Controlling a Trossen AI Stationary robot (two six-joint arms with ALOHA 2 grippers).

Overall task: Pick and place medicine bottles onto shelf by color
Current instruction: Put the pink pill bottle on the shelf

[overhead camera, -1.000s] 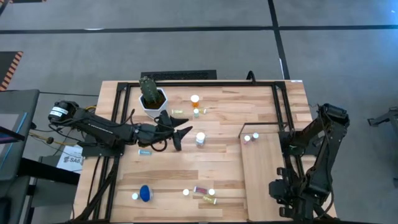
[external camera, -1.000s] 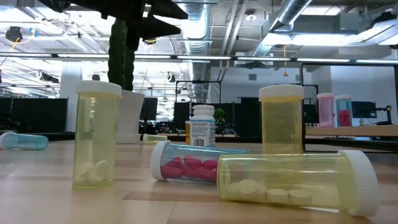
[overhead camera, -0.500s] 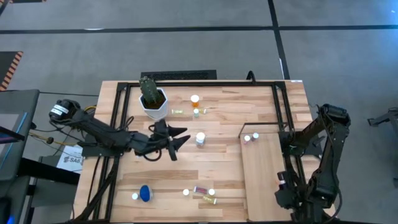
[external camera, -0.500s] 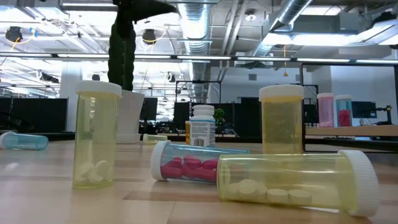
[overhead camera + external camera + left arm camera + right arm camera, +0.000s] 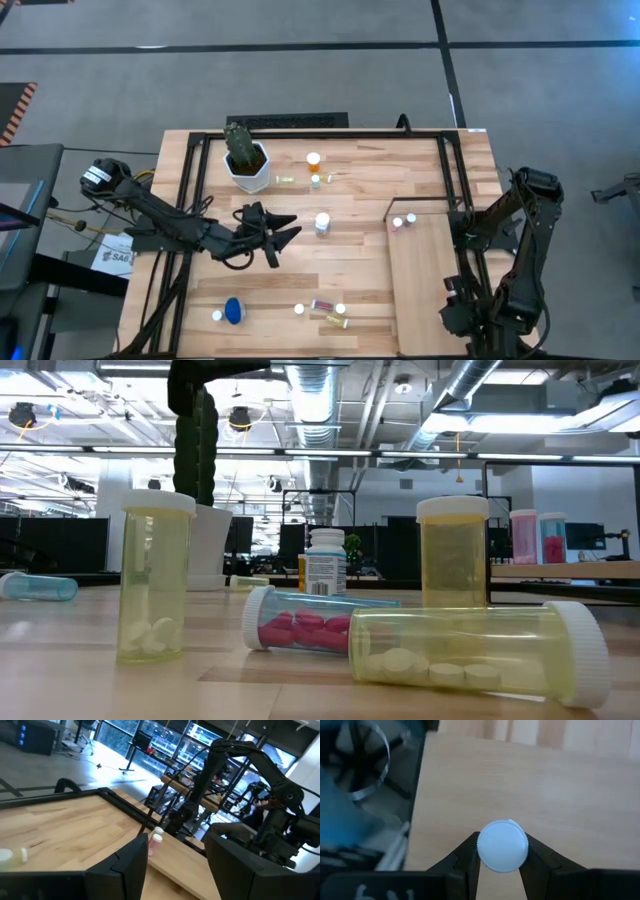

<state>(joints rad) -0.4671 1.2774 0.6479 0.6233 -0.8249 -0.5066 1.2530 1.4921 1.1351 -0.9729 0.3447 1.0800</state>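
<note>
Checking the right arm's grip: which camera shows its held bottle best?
The right wrist view: the white-capped bottle fills the right claw, both fingers against its cap. The high view hides it under the arm; the low and left wrist views miss it.

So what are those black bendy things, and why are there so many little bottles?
They are two robot arms at a wooden table, each ending in a two-finger claw. One picture looks straight down, one sits low on the tabletop, and two come from cameras on the arms' wrists. The job is sorting medicine bottles by colour onto the shelf, the pale board on the right. Two small bottles already stand on it. More bottles stand or lie around the table, like the orange one near the cactus pot. The left gripper hangs over the middle of the table, open and empty. The right gripper pinches a white-capped bottle above the shelf's near end.
</note>
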